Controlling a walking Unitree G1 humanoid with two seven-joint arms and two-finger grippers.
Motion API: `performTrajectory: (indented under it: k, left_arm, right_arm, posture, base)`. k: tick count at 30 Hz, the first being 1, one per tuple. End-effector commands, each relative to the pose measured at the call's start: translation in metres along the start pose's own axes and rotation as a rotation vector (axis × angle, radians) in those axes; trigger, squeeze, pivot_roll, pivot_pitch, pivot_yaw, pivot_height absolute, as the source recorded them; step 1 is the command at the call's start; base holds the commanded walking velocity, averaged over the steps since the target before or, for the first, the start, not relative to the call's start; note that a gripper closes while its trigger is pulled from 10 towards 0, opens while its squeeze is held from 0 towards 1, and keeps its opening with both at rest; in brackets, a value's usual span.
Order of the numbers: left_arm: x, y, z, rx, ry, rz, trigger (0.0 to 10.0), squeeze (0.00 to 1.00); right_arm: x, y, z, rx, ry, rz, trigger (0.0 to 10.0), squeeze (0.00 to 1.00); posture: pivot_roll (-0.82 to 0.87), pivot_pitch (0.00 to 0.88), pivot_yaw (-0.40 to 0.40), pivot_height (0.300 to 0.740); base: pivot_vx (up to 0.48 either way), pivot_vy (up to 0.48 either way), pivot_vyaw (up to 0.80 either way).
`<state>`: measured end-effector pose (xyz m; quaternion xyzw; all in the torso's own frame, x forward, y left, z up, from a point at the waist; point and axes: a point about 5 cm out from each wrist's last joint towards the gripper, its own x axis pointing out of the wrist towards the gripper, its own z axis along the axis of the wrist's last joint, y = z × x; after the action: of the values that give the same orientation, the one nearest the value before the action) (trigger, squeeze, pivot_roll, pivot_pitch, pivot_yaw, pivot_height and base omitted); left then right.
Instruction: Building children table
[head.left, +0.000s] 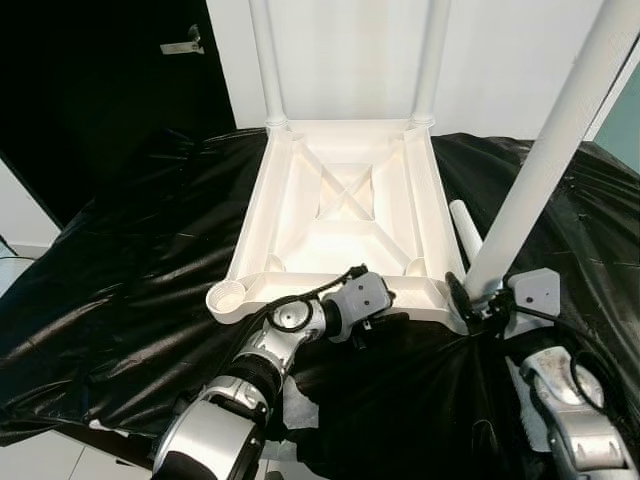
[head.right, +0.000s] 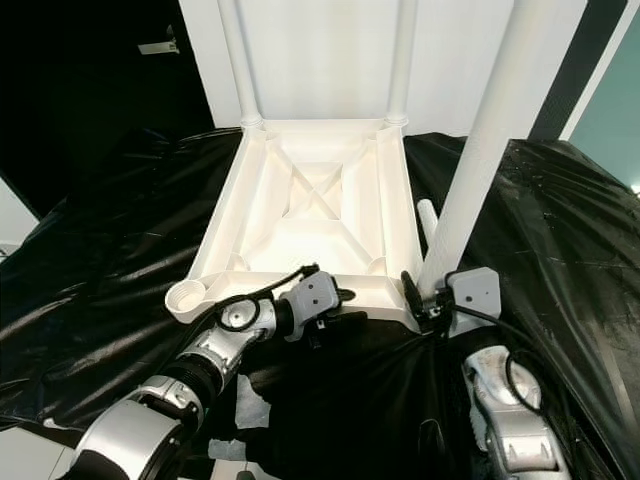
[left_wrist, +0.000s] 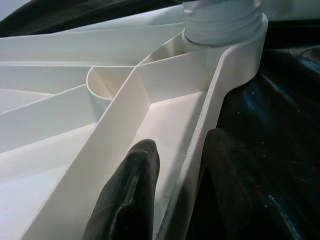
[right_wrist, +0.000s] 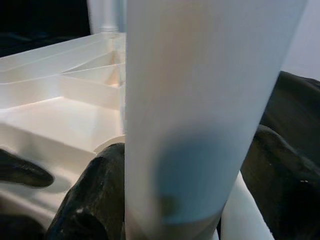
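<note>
A white plastic tabletop (head.left: 262, 205) lies upside down on a black sheet, its ribbed underside facing up. Two white legs (head.left: 265, 60) (head.left: 432, 60) stand in its far corner sockets. My right gripper (head.left: 470, 300) is shut on a third white leg (head.left: 545, 150), which leans up to the right with its foot at the near right corner; in the right wrist view the fingers (right_wrist: 95, 195) sit on either side of that leg (right_wrist: 200, 100). My left gripper (head.left: 372, 322) is shut on the tabletop's near rim (left_wrist: 210, 110), one finger (left_wrist: 132, 195) inside and one outside. The near left socket (head.left: 228, 297) is open.
A loose white leg (head.left: 464, 228) lies on the black sheet (head.left: 130, 270) just right of the tabletop. The crinkled sheet covers the whole work surface. A dark doorway (head.left: 90, 90) is at the back left and a white wall (head.left: 350, 50) stands behind.
</note>
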<state>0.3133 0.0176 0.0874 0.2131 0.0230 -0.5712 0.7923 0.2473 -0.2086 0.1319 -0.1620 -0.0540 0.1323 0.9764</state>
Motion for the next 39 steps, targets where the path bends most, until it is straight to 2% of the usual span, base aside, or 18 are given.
performTrajectory:
  k: [1,3,4,5,8,14,16,21,24,27,30,31,32,33,34,35,36,39]
  left_arm:
    - [-0.003,-0.005,-0.02,-0.06,0.085,0.083,10.0,0.0]
    - [-0.003,-0.005,-0.02,-0.06,0.085,0.085,10.0,0.0]
    - [-0.004,-0.005,-0.02,-0.06,0.087,0.086,10.0,0.0]
    - [-0.004,-0.005,-0.021,-0.06,0.09,0.087,10.0,0.0]
    - [-0.006,-0.005,-0.023,-0.059,0.094,0.087,10.0,0.0]
    - [-0.006,-0.005,-0.023,-0.057,0.092,0.086,10.0,0.0]
    - [-0.006,-0.005,-0.022,-0.056,0.091,0.088,10.0,0.0]
    - [-0.004,-0.006,-0.021,-0.056,0.088,0.082,10.0,0.0]
    - [-0.004,-0.007,-0.021,-0.056,0.088,0.077,10.0,0.0]
    - [-0.004,-0.004,-0.019,-0.043,0.093,0.073,10.0,0.0]
    - [-0.005,-0.002,-0.019,-0.041,0.093,0.075,10.0,0.0]
    - [-0.005,-0.001,-0.019,-0.04,0.092,0.075,10.0,0.0]
    - [-0.005,-0.001,-0.019,-0.04,0.092,0.075,10.0,0.0]
    - [-0.006,-0.001,-0.019,-0.04,0.092,0.076,10.0,0.0]
    - [-0.006,-0.002,-0.02,-0.04,0.096,0.075,10.0,0.0]
    - [-0.006,-0.003,-0.021,-0.04,0.099,0.073,10.0,0.0]
    - [-0.005,-0.004,-0.021,-0.044,0.096,0.07,10.0,0.0]
    - [-0.004,-0.006,-0.02,-0.05,0.089,0.065,10.0,0.0]
  right_arm:
    - [-0.007,-0.002,-0.013,0.01,0.059,0.045,10.0,0.0]
    - [-0.008,-0.001,-0.015,0.009,0.068,0.063,10.0,0.0]
    - [-0.01,0.002,-0.018,0.018,0.083,0.083,4.4,0.0]
    - [-0.012,0.006,-0.021,0.037,0.096,0.11,0.0,0.0]
    - [-0.016,0.015,-0.026,0.066,0.117,0.157,0.0,0.0]
    - [-0.016,0.025,-0.029,0.138,0.132,0.133,0.0,0.0]
    - [-0.013,0.037,-0.031,0.187,0.124,0.016,0.0,0.0]
    - [-0.014,0.047,-0.035,0.294,0.138,-0.113,0.0,0.0]
    - [-0.017,0.054,-0.03,0.302,0.098,-0.153,0.0,0.0]
    - [-0.017,0.054,-0.025,0.299,0.062,-0.289,0.0,0.0]
    - [-0.015,0.053,-0.022,0.286,0.047,-0.326,0.0,0.0]
    - [-0.013,0.052,-0.02,0.285,0.04,-0.335,5.1,0.0]
    - [-0.013,0.052,-0.02,0.285,0.04,-0.335,5.1,0.0]
    - [-0.012,0.05,-0.018,0.277,0.034,-0.338,10.0,0.0]
    - [-0.011,0.048,-0.019,0.279,0.042,-0.324,10.0,0.4]
    - [-0.011,0.047,-0.02,0.281,0.049,-0.316,10.0,0.4]
    - [-0.012,0.044,-0.021,0.28,0.052,-0.292,10.0,1.0]
    - [-0.013,0.041,-0.023,0.284,0.068,-0.222,10.0,1.0]
  posture:
    - [-0.06,0.0,0.021,0.74]
    - [-0.06,0.0,0.021,0.74]
    - [-0.06,0.0,0.018,0.74]
    - [-0.06,0.0,0.018,0.74]
    - [-0.06,0.0,0.019,0.74]
    - [-0.05,0.0,0.015,0.74]
    - [-0.05,0.0,0.016,0.74]
    - [-0.05,0.0,0.021,0.74]
    - [-0.06,0.0,0.028,0.74]
    - [-0.06,0.0,0.032,0.74]
    - [-0.06,0.0,0.032,0.74]
    - [-0.07,0.0,0.036,0.74]
    - [-0.07,0.0,0.036,0.74]
    - [-0.07,0.0,0.036,0.74]
    - [-0.07,0.0,0.037,0.74]
    - [-0.07,0.0,0.037,0.74]
    - [-0.08,0.0,0.04,0.74]
    - [-0.09,0.0,0.037,0.74]
  base:
    - [0.0,0.0,0.0]
    - [0.0,0.0,0.0]
    - [0.0,0.0,0.0]
    - [0.0,0.0,0.0]
    - [0.0,0.0,0.0]
    - [0.0,0.0,0.0]
    - [0.0,0.0,0.0]
    - [0.0,0.0,0.0]
    - [0.0,0.0,0.0]
    - [0.0,0.0,0.0]
    - [0.0,0.0,0.0]
    - [0.0,0.0,0.0]
    - [0.0,0.0,0.0]
    - [0.0,0.0,0.0]
    - [0.0,0.0,0.0]
    - [0.0,0.0,0.0]
    - [0.0,0.0,0.0]
    - [0.0,0.0,0.0]
